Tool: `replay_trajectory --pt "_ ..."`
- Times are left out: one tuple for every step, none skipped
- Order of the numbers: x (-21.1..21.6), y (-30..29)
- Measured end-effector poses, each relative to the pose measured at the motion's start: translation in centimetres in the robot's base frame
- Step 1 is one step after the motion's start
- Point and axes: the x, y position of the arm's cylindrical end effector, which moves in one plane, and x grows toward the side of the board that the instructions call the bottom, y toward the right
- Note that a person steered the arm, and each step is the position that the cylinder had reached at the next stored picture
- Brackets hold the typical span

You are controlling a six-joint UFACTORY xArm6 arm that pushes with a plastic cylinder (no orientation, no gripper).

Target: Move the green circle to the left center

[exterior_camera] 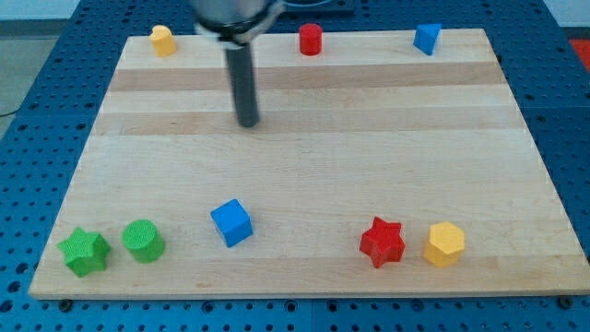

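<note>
The green circle (143,241) lies near the board's bottom left corner, just right of a green star (84,252). My tip (247,123) is on the board in the upper middle, far above and to the right of the green circle, touching no block. The dark rod rises from the tip to the view's top edge.
A blue cube (230,222) lies right of the green circle. A red star (382,243) and a yellow hexagon (444,244) sit at the bottom right. Along the top edge are a yellow block (163,41), a red block (310,40) and a blue block (426,39). The wooden board (304,166) rests on a blue perforated table.
</note>
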Motion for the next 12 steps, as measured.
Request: replay_trajectory --pt "4.2 -2.5" --pt "5.8 -2.4" --pt "7.0 -2.4" --pt "9.3 -3.3" --pt "10.6 -4.2" --pt "11.3 -2.5" --pt "14.0 -1.7" --pt "15.7 -1.7" --pt "18.1 -1.4" --pt "21.5 -2.2" --pt "21.2 -3.7" --pt "19.0 -4.8"
